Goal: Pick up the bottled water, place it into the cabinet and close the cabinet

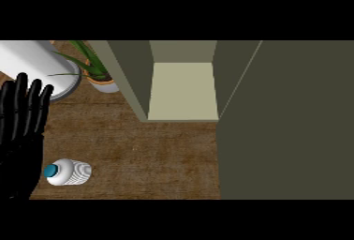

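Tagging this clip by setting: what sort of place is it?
Likely a kitchen counter: a brown wood-grain countertop, an open olive-green cabinet standing on it, and a small white ribbed water bottle with a blue cap.

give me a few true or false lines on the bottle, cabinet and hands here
1. The bottle stands on the counter. True.
2. The bottle is inside the cabinet. False: it is outside, on the counter at lower left.
3. The cabinet is open. True.
4. The left hand is curled round the bottle. False: its fingers are straight, beside the bottle.
5. A plant stands left of the cabinet. True.
6. The right hand holds the door. False: no right hand shows.
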`<state>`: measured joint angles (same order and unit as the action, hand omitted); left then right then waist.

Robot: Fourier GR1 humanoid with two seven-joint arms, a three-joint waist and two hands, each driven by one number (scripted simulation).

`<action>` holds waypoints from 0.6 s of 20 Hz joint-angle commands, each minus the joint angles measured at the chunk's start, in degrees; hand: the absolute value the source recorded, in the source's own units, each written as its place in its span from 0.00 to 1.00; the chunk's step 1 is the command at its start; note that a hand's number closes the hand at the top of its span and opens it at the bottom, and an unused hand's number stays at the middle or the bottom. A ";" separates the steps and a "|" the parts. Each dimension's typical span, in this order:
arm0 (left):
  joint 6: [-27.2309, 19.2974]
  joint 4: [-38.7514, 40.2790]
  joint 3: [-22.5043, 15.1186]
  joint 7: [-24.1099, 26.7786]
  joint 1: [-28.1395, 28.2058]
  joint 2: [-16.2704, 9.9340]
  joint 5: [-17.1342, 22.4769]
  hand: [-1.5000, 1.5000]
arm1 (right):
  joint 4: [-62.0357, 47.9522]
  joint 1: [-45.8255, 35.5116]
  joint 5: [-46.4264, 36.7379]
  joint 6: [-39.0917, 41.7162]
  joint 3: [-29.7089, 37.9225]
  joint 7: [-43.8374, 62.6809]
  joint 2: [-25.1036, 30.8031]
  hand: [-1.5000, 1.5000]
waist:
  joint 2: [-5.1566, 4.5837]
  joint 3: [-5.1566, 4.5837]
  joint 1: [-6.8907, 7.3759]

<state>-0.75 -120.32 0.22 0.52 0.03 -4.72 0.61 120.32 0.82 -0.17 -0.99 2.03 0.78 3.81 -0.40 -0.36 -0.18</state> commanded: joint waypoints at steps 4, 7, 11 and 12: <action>17.79 0.78 9.33 3.71 2.86 -10.49 19.94 0.00 | 5.81 3.77 2.95 2.73 -0.93 -0.58 0.20 0.00 | 0.66 0.24 0.15; 22.70 4.36 4.58 -2.98 9.97 -11.26 24.91 0.00 | 3.48 7.97 6.99 5.26 -5.74 6.43 -1.32 0.00 | 0.48 0.21 0.47; 29.82 2.08 12.28 -5.48 16.22 -18.13 37.12 0.00 | 13.02 14.08 10.27 6.37 -6.64 11.02 -0.12 0.00 | 0.97 0.30 0.54; 31.88 4.18 15.31 -5.04 16.15 -20.49 39.50 0.00 | 14.54 17.18 11.61 7.11 -6.07 11.49 0.48 0.00 | 0.89 0.31 0.12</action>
<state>24.58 -117.47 10.08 -2.57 11.79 -19.70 30.83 129.02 11.42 7.54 4.27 -3.23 8.25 3.56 0.34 -0.11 0.26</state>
